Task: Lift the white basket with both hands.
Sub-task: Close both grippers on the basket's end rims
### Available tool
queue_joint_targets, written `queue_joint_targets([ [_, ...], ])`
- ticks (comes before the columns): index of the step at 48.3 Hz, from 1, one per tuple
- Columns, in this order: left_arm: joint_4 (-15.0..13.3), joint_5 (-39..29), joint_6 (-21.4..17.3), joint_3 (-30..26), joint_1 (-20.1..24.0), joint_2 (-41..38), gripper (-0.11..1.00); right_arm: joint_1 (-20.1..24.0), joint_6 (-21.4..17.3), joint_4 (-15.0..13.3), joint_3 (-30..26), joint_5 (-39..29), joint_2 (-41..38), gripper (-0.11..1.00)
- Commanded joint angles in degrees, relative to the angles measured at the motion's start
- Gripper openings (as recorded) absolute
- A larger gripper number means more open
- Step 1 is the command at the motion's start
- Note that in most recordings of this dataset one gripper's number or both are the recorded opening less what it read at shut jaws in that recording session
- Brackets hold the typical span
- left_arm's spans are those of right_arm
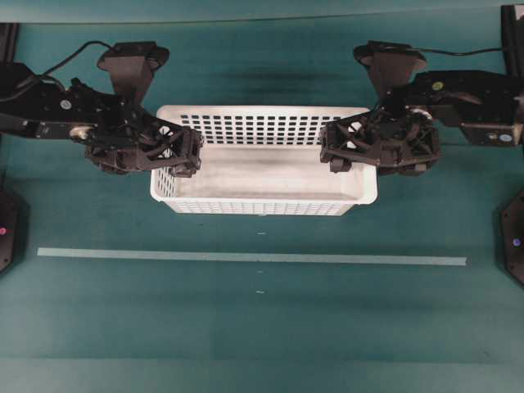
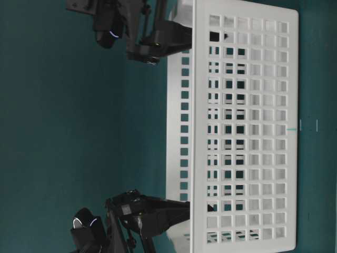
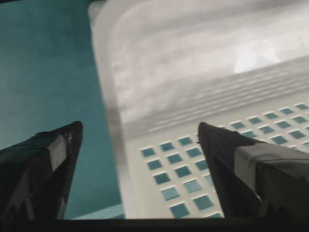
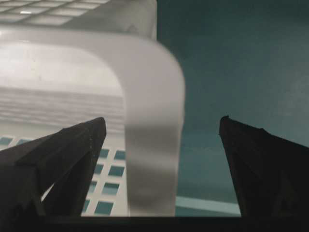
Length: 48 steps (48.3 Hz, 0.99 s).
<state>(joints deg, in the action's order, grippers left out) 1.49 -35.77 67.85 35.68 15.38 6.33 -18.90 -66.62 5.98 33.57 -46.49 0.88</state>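
The white basket [image 1: 270, 173] sits upright on the teal table with its slotted walls and solid floor showing. My left gripper [image 1: 185, 155] is at its left end and is open. In the left wrist view the basket's rim [image 3: 114, 130] runs between the two spread fingertips [image 3: 58, 154], one outside the wall and one inside. My right gripper [image 1: 336, 152] is at the right end, also open. There the rim [image 4: 154, 150] stands between the fingers [image 4: 72, 150] without touching either. In the table-level view the basket [image 2: 242, 126] has a gripper at each end.
A pale tape line [image 1: 246, 258] crosses the teal table in front of the basket. Black arm mounts stand at the left edge [image 1: 6, 233] and the right edge [image 1: 514, 246]. Both arm bodies stretch outward behind the basket's ends.
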Motion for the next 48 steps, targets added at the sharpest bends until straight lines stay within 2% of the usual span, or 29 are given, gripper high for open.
queue_joint_targets([
  [1, 0.2, 0.9, -0.1, -0.6, 0.2, 0.0, 0.96, 0.3, 0.0, -0.4, -0.4, 0.4, -0.6, 0.97],
  [14, 0.2, 1.4, 0.3, -0.1, 0.2, 0.1, 0.95, 0.3, -1.0, -0.7, -0.4, 0.4, -0.6, 0.96],
  [20, 0.2, 2.0, 0.3, 0.0, 0.2, 0.0, 0.88, 0.3, -1.8, -0.7, -0.4, 1.0, -0.6, 0.93],
  [22, 0.2, 2.2, 0.3, -0.1, 0.2, 0.0, 0.82, 0.3, -2.3, -0.7, -0.4, 1.1, -0.7, 0.89],
  [25, 0.2, 2.2, 0.4, 0.0, 0.2, 0.0, 0.65, 0.3, -3.2, -0.7, -0.4, 1.3, -0.7, 0.78],
  [32, 0.2, 2.2, 0.4, 0.5, 0.2, 0.2, 0.24, 0.1, -6.0, -0.4, -0.2, 1.4, -0.6, 0.39],
  [36, 0.3, 2.2, 0.4, 0.6, 0.2, 0.2, 0.08, 0.1, -6.7, -0.4, -0.1, 1.4, -0.7, 0.19],
  [41, 0.2, 2.2, 0.4, 0.6, 0.3, 0.2, -0.03, 0.1, -6.7, -0.4, -0.1, 1.5, -0.7, 0.17],
  [48, 0.3, 2.2, 0.4, 0.6, 0.2, 0.2, -0.04, 0.1, -6.8, -0.4, -0.1, 3.1, -0.7, 0.17],
])
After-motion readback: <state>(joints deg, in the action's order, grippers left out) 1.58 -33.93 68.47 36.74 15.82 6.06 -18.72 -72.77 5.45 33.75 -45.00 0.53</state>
